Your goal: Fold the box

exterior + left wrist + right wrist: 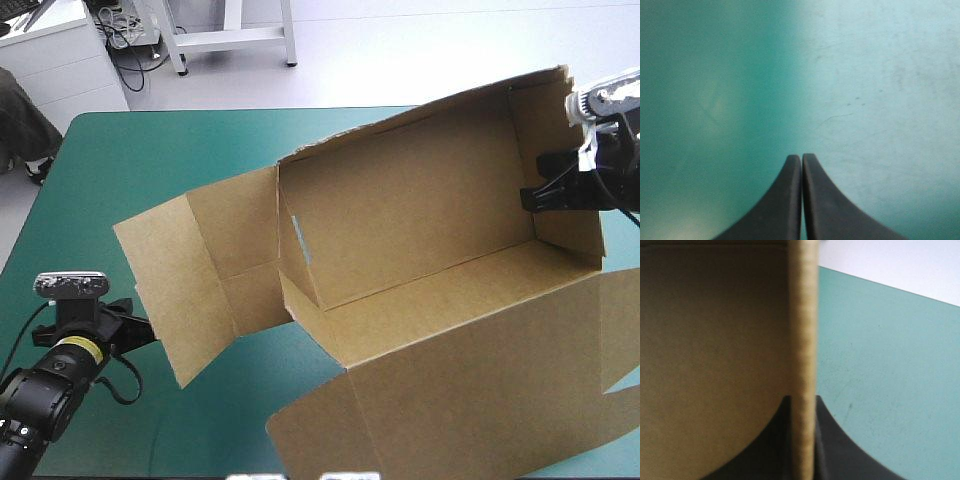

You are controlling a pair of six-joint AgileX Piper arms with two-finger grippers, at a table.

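The brown box [420,200] lies across the middle and right of the table, half formed. Its far long wall and both end walls stand up around an open tray, with the inside facing up and toward the near side. The lid panel [480,400] slopes down over the near-right part of the teal-green cover [150,160]. From the left end wall the untucked flaps [190,280] spread out toward the left.

The right gripper [540,195] is at the box's right end wall [560,170], at the far right of the table. Its fingers are pinched almost together on the board, one inside the tray and one outside. In the right wrist view the wall's cut edge [802,315] runs straight out between the two black fingers. The tray's brown inner face is on one side of it and bare cover on the other.

The left gripper [138,322] is at the near-left of the table, just beside the near corner of the outermost flap (the high view does not settle whether it touches the board). In its own wrist view the fingers [785,200] meet in a point with nothing between them. Only the teal-green cover lies ahead.
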